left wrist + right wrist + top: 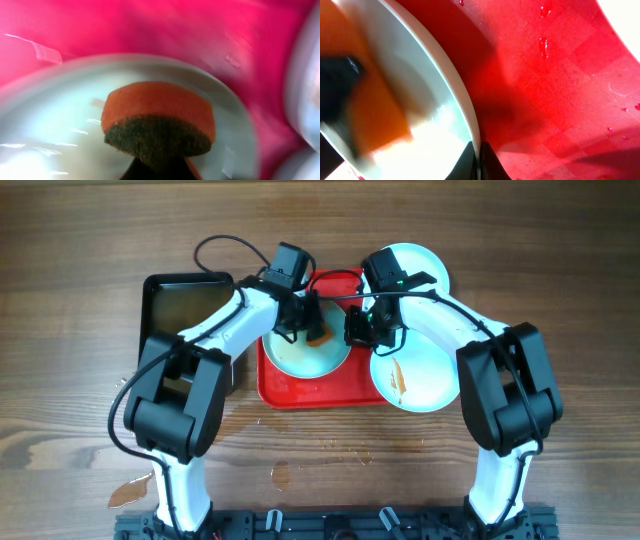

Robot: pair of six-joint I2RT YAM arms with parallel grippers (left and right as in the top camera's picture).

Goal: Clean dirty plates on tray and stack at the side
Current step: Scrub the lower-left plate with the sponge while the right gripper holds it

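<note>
While it lies on the textured red tray (300,395), the smooth round plate (300,358) has its thin rim pinched by the right jaws. The left jaws clamp an orange sponge (159,107), coarse dark scouring face outward, over its glossy bowl. A brown-streaked plate (420,375) sits just right of the tray.

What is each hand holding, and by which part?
The left hand grips the orange sponge by one end. The right hand pinches the plate by its rim, over the red tray.
</note>
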